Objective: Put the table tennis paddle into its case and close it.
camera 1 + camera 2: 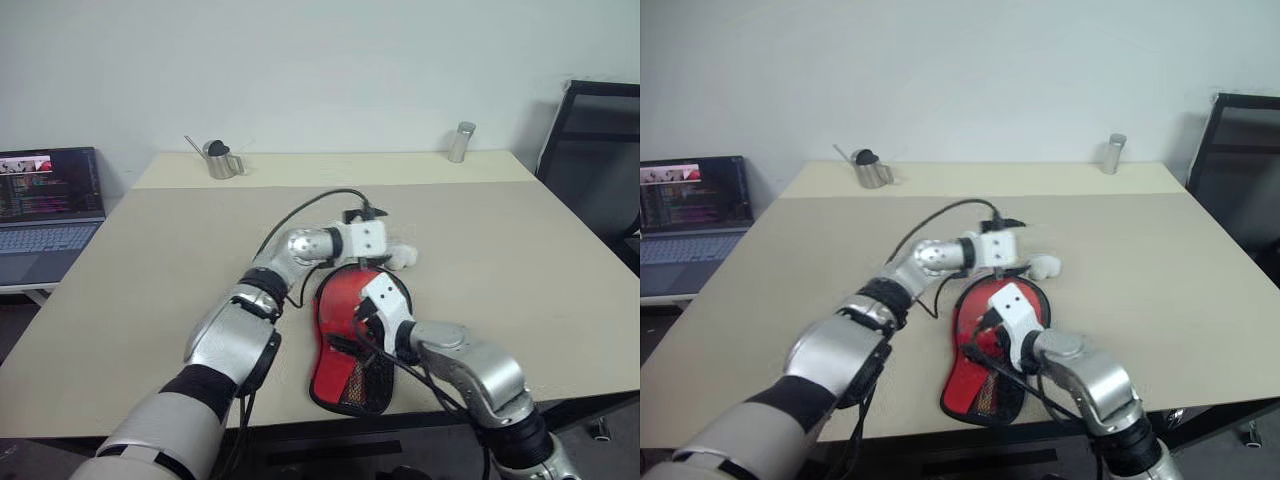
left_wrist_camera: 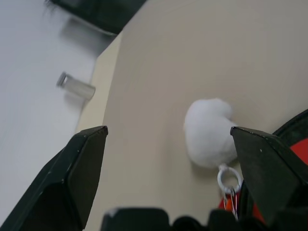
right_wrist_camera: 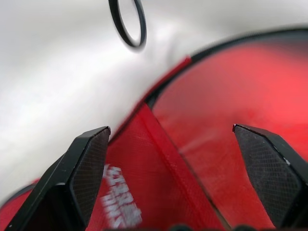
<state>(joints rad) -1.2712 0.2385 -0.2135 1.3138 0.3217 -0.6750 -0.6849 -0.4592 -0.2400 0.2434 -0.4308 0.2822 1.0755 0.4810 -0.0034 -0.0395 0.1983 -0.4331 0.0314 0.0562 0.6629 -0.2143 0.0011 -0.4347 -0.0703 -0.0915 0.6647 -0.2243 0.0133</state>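
The case [image 1: 338, 352] lies near the table's front edge, red with a black rim and black mesh at its near end. Its white pompom [image 2: 209, 131] rests on the table just beyond it, hooked to the rim by a small white ring [image 2: 227, 177]. My left gripper [image 2: 168, 132] hovers at the case's far end, open, with the pompom ahead of it and nothing between the fingers. My right gripper [image 3: 171, 131] hangs open right above the red fabric with its white logo [image 3: 120, 202]. I cannot make out the table tennis paddle against the red of the case.
A small metal watering can [image 1: 218, 160] and a metal cylinder [image 1: 461, 142] stand at the table's far edge. An open laptop [image 1: 50, 215] sits on a side surface to the left. A black chair [image 1: 600, 170] stands to the right.
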